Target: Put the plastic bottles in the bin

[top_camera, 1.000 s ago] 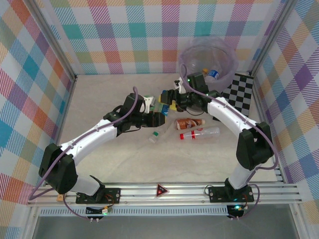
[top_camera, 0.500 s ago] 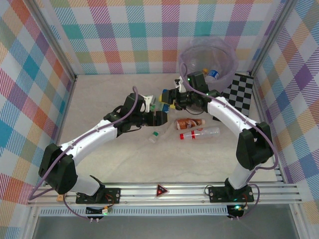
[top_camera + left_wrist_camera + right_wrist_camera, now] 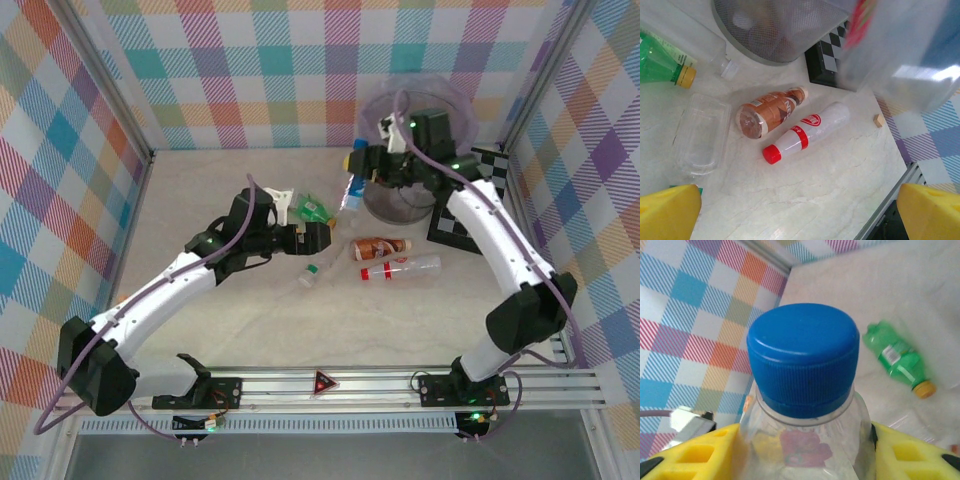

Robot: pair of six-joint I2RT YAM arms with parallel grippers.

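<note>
Right now my right gripper (image 3: 805,445) is clenching a clear blue-capped bottle (image 3: 802,370), hanging it beside the bin (image 3: 390,205), seemingly just outside its rim. My left gripper (image 3: 800,215) is gaping wide, holding nothing, to the left of the red-capped bottle (image 3: 805,134) and brown-labelled bottle (image 3: 767,112) lying on the table (image 3: 815,190).

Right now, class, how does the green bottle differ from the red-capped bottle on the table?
The green bottle is tinted green with a yellow cap; the red-capped bottle is clear with a red label. In the top view the green bottle lies farther back than the red-capped bottle. Both lie on their sides, outside the bin.
</note>
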